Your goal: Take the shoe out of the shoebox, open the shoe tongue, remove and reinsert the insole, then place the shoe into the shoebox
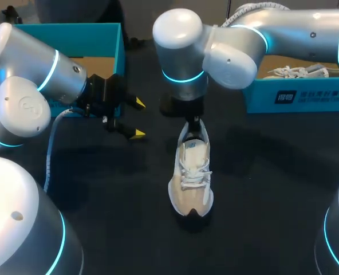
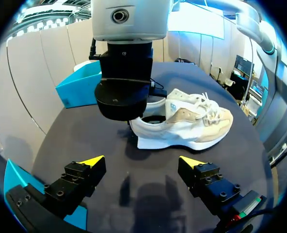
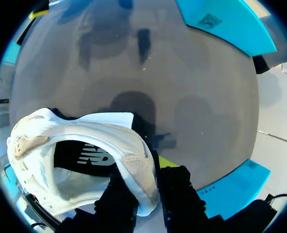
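Our right hand (image 3: 152, 167) is clamped on the heel collar of the shoe (image 1: 190, 177). This begins to lift the shoe off the table (image 1: 261, 189). Our left hand (image 1: 136, 118) hovers just beside the shoe with its fingers apart, probably kept free to open the tongue.

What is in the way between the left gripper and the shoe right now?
Nothing lies on the table between the left gripper and the shoe. Only the right gripper, shut on the heel collar, stands over the heel end; the laces and toe are clear.
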Robot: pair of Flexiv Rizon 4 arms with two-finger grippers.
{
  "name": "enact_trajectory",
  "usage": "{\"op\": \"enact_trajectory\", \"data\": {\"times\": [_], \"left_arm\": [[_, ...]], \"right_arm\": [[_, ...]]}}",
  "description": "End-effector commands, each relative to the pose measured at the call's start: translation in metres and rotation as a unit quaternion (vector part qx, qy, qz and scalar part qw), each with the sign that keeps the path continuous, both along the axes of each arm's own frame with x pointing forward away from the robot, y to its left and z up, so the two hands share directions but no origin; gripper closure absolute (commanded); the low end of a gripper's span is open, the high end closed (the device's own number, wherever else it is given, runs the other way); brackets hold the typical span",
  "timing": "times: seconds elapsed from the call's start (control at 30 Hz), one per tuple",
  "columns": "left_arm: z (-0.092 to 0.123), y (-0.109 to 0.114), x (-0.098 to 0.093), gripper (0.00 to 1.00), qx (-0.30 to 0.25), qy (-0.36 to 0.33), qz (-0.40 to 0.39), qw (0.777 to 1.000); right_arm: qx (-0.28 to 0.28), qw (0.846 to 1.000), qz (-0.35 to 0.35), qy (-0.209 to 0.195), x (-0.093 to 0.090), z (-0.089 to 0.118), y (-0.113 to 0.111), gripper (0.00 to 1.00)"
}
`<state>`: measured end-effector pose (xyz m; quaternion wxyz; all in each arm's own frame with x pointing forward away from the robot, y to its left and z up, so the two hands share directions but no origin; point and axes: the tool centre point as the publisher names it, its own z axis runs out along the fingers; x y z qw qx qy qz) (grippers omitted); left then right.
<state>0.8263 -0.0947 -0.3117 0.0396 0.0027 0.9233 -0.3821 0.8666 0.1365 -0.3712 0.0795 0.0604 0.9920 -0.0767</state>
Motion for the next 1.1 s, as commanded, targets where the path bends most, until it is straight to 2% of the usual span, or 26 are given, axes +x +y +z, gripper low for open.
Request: {"op": "enact_trajectory", "data": {"times": [0.03, 0.33, 0.5, 0.57, 1.1], "left_arm": [[0.000, 0.000, -0.001, 0.00, 0.001, 0.000, 0.000, 1.000], [0.000, 0.000, -0.001, 0.00, 0.001, 0.000, 0.000, 1.000], [0.000, 0.000, -0.001, 0.00, 0.001, 0.000, 0.000, 1.000], [0.000, 0.000, -0.001, 0.00, 0.001, 0.000, 0.000, 1.000], [0.000, 0.000, -0.001, 0.00, 0.001, 0.000, 0.000, 1.000]], "right_arm": [[-0.007, 1.000, -0.008, -0.003, -0.009, 0.045, -0.010, 1.00], [-0.007, 1.000, -0.009, -0.017, -0.014, 0.126, -0.027, 1.00], [-0.007, 0.999, -0.013, -0.035, -0.013, 0.154, -0.034, 1.00], [-0.017, 0.999, -0.014, -0.048, -0.012, 0.159, -0.035, 1.00], [-0.024, 0.998, -0.019, -0.047, -0.012, 0.159, -0.034, 1.00]]}}
